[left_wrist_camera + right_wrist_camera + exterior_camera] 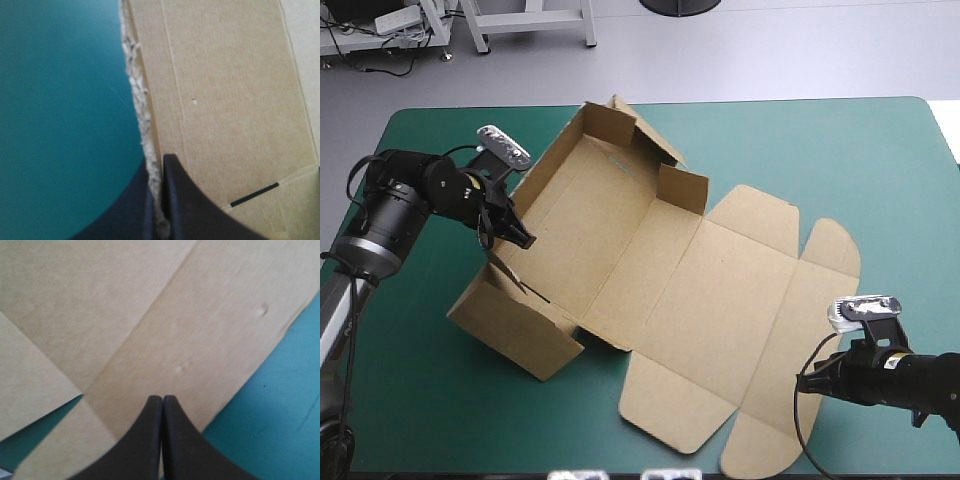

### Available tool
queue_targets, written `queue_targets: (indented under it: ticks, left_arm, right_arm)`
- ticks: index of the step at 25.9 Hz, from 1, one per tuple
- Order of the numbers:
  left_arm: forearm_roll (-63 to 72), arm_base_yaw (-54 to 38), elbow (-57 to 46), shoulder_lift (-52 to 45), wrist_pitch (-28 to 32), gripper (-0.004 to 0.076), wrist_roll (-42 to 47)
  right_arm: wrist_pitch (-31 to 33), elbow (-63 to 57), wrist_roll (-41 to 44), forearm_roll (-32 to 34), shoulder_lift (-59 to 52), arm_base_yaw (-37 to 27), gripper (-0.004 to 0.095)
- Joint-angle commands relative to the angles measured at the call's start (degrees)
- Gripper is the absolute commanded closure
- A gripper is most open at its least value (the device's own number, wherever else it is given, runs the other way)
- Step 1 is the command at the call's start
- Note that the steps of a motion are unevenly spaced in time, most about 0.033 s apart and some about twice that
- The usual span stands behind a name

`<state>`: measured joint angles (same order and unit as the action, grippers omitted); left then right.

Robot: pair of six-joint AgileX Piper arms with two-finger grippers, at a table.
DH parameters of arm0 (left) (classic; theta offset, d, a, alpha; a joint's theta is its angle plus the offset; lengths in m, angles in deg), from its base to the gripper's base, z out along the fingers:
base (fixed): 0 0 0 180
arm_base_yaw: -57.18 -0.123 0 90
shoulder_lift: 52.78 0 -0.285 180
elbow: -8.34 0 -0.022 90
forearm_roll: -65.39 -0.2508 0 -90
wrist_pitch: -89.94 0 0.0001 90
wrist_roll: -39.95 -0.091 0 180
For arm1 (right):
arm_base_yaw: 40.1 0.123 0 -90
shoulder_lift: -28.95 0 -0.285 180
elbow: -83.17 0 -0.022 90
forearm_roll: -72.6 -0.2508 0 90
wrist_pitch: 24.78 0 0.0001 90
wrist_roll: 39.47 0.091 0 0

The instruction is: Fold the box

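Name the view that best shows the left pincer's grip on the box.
The left wrist view: the left pincer is all but shut with the box wall's raw edge between its fingers. The high view shows it at that wall, the contact too small to judge. The right wrist view shows flat box panels and the table top.

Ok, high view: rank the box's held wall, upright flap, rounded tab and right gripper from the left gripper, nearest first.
1. Held wall: between the left gripper fingers, box's left side.
2. Upright flap: mid-box, far side.
3. Rounded tab, lid's right end, and right gripper, near-right: too close to call.
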<state>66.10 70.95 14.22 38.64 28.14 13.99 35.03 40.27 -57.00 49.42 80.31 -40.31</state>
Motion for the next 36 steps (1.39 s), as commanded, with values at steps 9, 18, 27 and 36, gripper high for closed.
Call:
queue_targets:
  ticks: [9, 18, 27, 36]
  left_arm:
    - [-26.0, 21.6, 4.7, -2.1, 6.5, 0.0729, -2.7]
    - [-33.8, 29.9, -5.8, -6.4, 7.8, 0.0729, -3.8]
    - [-39.5, 29.9, -16.8, -14.1, 14.8, 0.0729, -0.6]
    - [-43.9, 29.9, -18.1, -14.7, 16.5, 0.0729, 2.3]
  right_arm:
    - [-0.3, 1.8, -0.8, -1.2, 0.4, 0.1, 0.0932]
    - [0.4, 1.9, -2.1, -3.8, 0.4, 0.1, 0.0932]
    - [2.0, 8.6, -3.4, -7.1, 1.2, 0.1, 0.0931]
    - [0.3, 17.9, -4.2, -9.7, 7.6, 0.1, 0.0925]
